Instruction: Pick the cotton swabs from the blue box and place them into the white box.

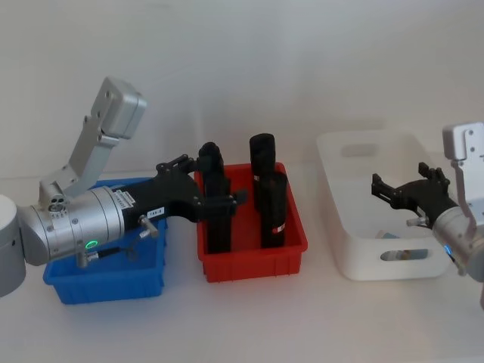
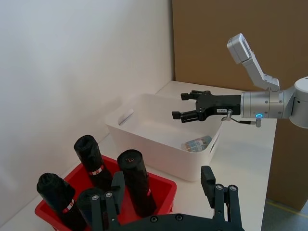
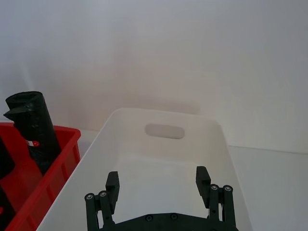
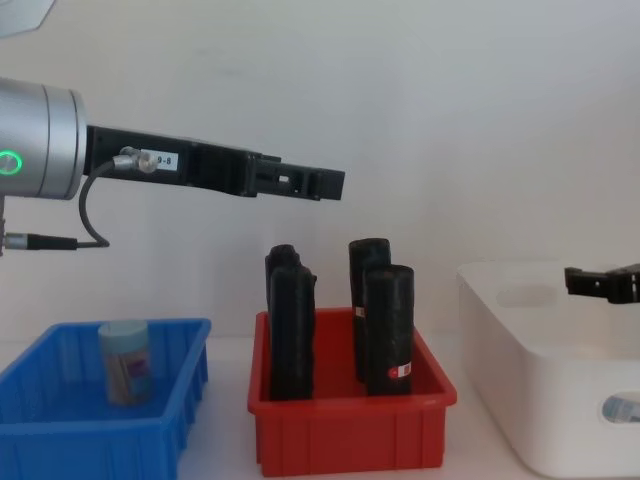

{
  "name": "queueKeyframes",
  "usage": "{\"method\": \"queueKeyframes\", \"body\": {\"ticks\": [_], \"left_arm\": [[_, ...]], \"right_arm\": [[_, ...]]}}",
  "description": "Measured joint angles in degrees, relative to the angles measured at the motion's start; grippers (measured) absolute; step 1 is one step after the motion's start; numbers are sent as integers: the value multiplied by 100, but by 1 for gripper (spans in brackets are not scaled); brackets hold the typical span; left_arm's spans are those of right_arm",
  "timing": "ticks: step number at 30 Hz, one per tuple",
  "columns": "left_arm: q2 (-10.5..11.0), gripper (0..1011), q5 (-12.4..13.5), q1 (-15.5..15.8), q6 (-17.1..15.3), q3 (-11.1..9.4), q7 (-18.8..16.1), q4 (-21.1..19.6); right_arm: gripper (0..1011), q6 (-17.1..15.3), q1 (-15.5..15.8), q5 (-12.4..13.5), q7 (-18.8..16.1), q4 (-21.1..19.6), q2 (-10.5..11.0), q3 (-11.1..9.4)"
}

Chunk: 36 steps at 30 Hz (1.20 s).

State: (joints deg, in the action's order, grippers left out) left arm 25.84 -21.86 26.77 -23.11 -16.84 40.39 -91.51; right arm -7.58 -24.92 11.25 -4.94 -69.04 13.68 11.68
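Left gripper (image 2: pixel 162 186): my jaws here are released, spread wide, with nothing between them.
Left gripper's place: I hold it stretched out level, high over the red bin (image 1: pixel 253 261), well clear of the tops of the black rolls (image 4: pixel 390 330).
Right gripper (image 3: pixel 157 175): these jaws are released too, wide apart and empty.
Right gripper's place: it hangs over the open top of the white box (image 3: pixel 163 120), pointing toward the box's far end.
Cotton swabs (image 4: pixel 125 362): one jar stands upright inside the blue box (image 4: pixel 100 430), below my left arm, its pale lid on top.
Second jar (image 2: pixel 196 143): it rests on the floor of the white box, close to the near wall, and part of it shows through the handle cut-out there.
Black rolls: four of them stand upright in the red bin, in two pairs, with red-and-white labels low on their sides.
Row of containers: blue box on my left, red bin just beside it in the middle, white box apart on my right.
Desk (image 1: pixel 242 325): plain white, carrying all three containers, with a pale wall behind.
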Motion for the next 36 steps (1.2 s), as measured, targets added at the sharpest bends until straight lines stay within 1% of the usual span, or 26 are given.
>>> {"method": "queueKeyframes", "body": {"ticks": [7,10,20,26,29,33,36], "left_arm": [[0,1000,0,0,0,0,0,0],[0,1000,0,0,0,0,0,0],[0,1000,0,0,0,0,0,0],[0,1000,1,-4,5,-2,-2,0],[-6,1000,11,-24,34,-15,-55,0],[-21,1000,51,-78,123,-52,-220,-3],[-41,999,102,-142,236,-100,-417,-11]], "right_arm": [[1002,260,94,-27,103,-170,22,-20],[1002,375,167,-35,165,-320,44,-36],[1001,539,287,-42,260,-548,79,-62],[1002,553,305,-43,267,-577,83,-64],[1002,553,345,-39,267,-627,91,-63],[1002,553,453,-12,265,-752,114,-53],[1002,553,634,35,256,-956,155,-38]]}}
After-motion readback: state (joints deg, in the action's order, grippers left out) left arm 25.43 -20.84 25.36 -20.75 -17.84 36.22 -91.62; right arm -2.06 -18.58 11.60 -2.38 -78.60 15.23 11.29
